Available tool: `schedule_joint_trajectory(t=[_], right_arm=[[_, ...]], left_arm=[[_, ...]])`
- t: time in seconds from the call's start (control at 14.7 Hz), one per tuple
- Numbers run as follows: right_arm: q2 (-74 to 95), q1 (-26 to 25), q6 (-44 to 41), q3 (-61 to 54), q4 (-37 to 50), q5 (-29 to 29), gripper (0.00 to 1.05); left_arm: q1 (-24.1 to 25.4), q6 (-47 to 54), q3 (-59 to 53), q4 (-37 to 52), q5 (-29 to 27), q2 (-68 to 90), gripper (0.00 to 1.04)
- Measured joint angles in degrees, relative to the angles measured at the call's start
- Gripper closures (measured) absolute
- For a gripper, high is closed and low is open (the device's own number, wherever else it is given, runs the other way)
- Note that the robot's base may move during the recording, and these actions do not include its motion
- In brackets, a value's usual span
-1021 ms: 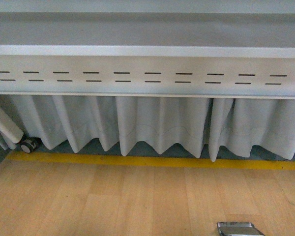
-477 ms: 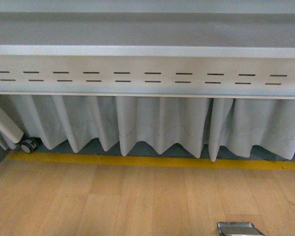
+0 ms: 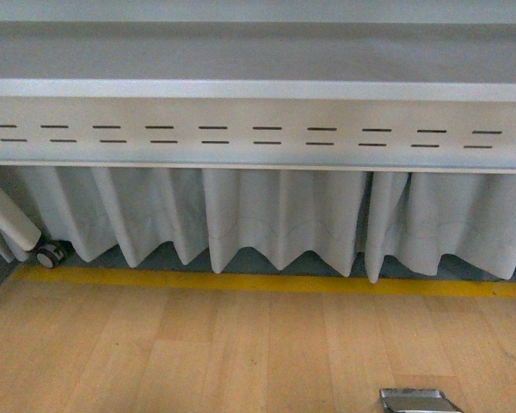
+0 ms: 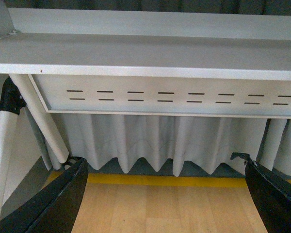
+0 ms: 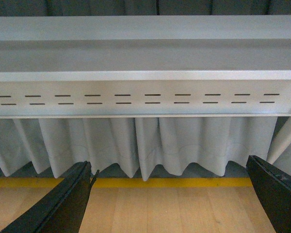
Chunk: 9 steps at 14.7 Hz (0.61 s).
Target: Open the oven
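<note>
The oven is out of view in all three views. In the left wrist view my left gripper (image 4: 162,165) is open, its black fingers (image 4: 58,199) spread wide above a bare wooden floor (image 4: 165,208) with nothing between them. The right wrist view shows my right gripper (image 5: 169,165) open too, its dark fingers (image 5: 63,204) wide apart over the same wood (image 5: 169,208) and holding nothing. Neither gripper appears in the front view.
A wooden floor (image 3: 198,353) with a yellow strip (image 3: 267,282) along its far edge. Beyond it stand a grey slotted metal beam (image 3: 258,129) and a pleated white curtain (image 3: 275,215). A small shiny metal object (image 3: 417,401) shows at the front view's lower edge. A caster wheel (image 3: 48,254) sits far left.
</note>
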Motion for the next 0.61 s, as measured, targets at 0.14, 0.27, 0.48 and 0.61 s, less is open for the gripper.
schedule_joint_trajectory(t=[0.14,0.27,0.48,0.61], right_arm=[[0.0,0.0,0.0,0.0,-0.2,0.0,0.06],[0.0,0.0,0.0,0.0,-0.1,0.0,0.06],[0.0,0.0,0.0,0.0,0.0,0.0,0.06],[0.0,0.0,0.0,0.0,0.0,0.0,0.06]], left_arm=[[0.0,0.0,0.0,-0.2,0.0,0.0,0.07],[0.0,0.0,0.0,0.0,0.0,0.0,0.07],[0.0,0.1,0.0,0.0,0.0,0.0,0.07],[0.0,0.1,0.0,0.0,-0.1,0.0,0.07]])
